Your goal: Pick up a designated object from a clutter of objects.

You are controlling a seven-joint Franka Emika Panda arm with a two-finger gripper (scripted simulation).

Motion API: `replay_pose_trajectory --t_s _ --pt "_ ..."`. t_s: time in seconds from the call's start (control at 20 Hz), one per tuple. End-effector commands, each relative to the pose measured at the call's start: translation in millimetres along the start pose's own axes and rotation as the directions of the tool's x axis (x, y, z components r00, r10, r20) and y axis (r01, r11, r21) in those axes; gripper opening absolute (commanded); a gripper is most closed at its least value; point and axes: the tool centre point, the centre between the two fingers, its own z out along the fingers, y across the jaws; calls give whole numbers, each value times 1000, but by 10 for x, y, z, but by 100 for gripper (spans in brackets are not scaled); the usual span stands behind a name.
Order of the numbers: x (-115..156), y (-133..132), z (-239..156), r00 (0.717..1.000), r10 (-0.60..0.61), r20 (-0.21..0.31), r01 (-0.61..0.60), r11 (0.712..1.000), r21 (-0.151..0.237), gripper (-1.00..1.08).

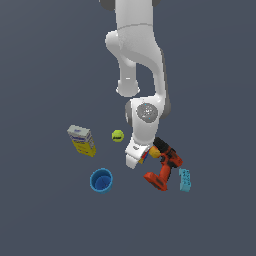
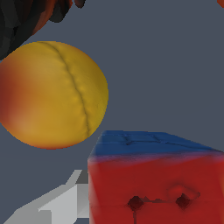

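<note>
The tool (image 1: 136, 159) hovered low at the cube (image 2: 155, 177) (grip state unclear); the grasp step was in hand, needing centred jaws.

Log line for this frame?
hand: low over clutter, state unclear | cube: close below wrist cam, beside peach-like fruit | drill: adjacent | not lifted

No legible text anywhere; yellow-and-white box (image 1: 82, 140) carries a printed label, too blurred to read, nothing readable on the other things
</note>
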Motion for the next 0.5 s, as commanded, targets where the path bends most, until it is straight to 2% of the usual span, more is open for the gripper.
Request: replay_pose_trajectory --t_s 0.0,0.45 --pt "1 -2 -1 1000 0 0 0 1000 0 -100" --pt "-37 -80 -204 1000 0 0 0 1000 0 -100"
